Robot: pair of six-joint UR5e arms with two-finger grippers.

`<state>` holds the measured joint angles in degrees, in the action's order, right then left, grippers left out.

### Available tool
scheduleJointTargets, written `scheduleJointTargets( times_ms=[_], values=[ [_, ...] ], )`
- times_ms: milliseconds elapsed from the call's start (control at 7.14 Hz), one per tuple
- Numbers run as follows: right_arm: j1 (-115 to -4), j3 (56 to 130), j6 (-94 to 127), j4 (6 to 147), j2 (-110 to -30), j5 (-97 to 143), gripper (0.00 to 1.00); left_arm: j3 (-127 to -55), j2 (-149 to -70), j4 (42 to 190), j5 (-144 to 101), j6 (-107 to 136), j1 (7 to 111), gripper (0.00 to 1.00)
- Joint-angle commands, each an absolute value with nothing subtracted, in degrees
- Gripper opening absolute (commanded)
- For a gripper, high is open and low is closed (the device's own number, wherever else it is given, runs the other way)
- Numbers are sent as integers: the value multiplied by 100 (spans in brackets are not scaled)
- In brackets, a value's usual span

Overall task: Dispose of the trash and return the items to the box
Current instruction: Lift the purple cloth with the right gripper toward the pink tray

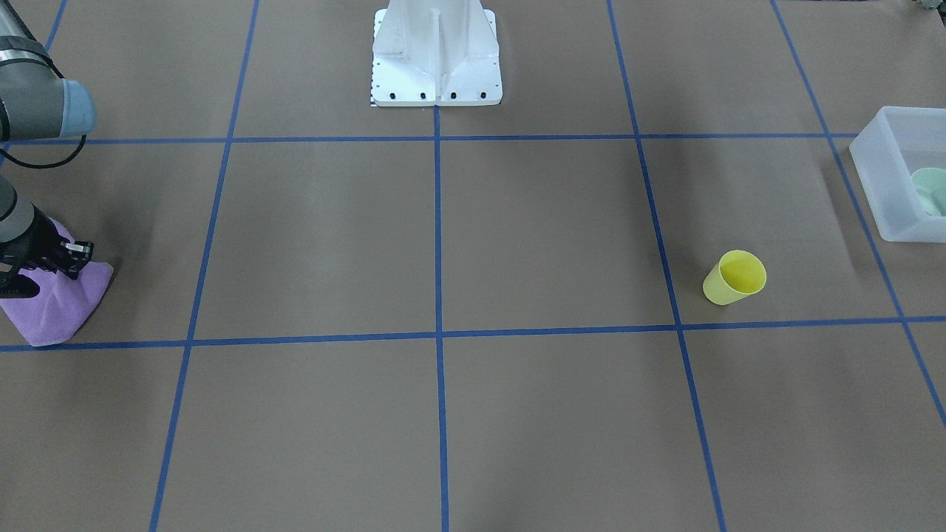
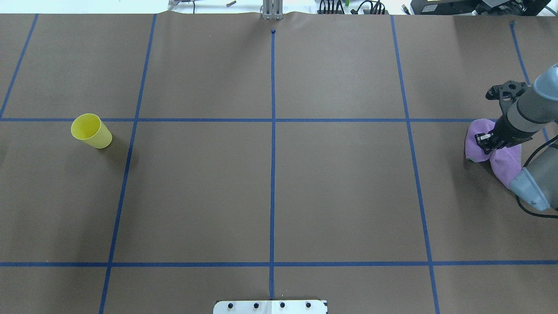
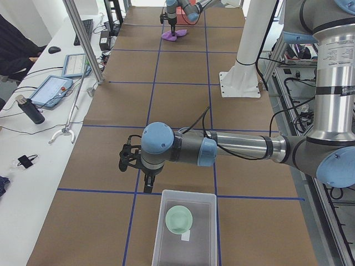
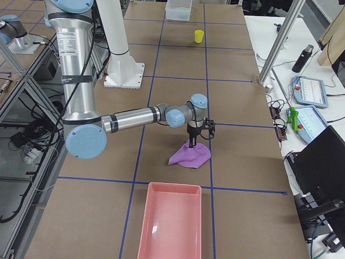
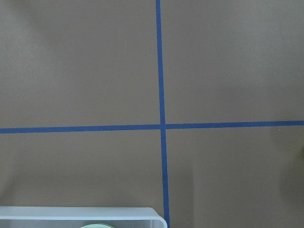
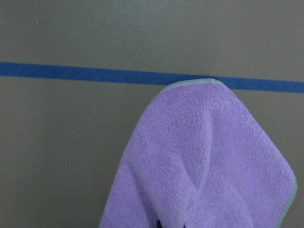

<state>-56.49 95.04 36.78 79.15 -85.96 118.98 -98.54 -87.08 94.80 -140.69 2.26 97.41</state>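
The pale mint-green bowl point(image 3: 178, 219) lies inside the frosted-white tub point(image 3: 166, 244); both also show at the right edge of the front view, bowl point(image 1: 930, 191) and tub point(image 1: 879, 159). The yellow cup point(image 2: 91, 130) stands upright on the paper, apart from the tub. My left gripper point(image 3: 146, 185) hangs just beyond the tub's short wall; I cannot tell if it is open. My right gripper point(image 2: 488, 146) is shut on a purple cloth point(image 2: 505, 163), which is pinched into a peak. In the right wrist view the cloth point(image 6: 209, 161) fills the lower right.
The white bolted robot base point(image 1: 436, 59) stands at the table's middle edge. A pink tray point(image 4: 170, 224) lies near the cloth at the table's right end. Blue tape lines grid the brown paper. Tablets and a bottle point(image 3: 28, 110) sit on the side bench.
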Motion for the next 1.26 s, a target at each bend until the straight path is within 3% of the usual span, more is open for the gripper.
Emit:
scheduleJointTargets(
  times_ms=[0,420,840,1120],
  values=[
    [-6184,9658,3613,8006,-8552,12127,0,-9870,-8789,9745,-14080,1024,9267,98],
    [-7257,9974,3208,8042,-8657,12927,0,-9826,-8693,11476,-14027,3483,8019,98],
    [-8127,10965,1582,10107,-8622,12956,0,-9634,-9155,11786,-13537,4770,7078,98],
    [-8620,11171,811,10643,-8674,12920,0,-9152,-9622,11795,-13500,4895,6953,98]
  ],
)
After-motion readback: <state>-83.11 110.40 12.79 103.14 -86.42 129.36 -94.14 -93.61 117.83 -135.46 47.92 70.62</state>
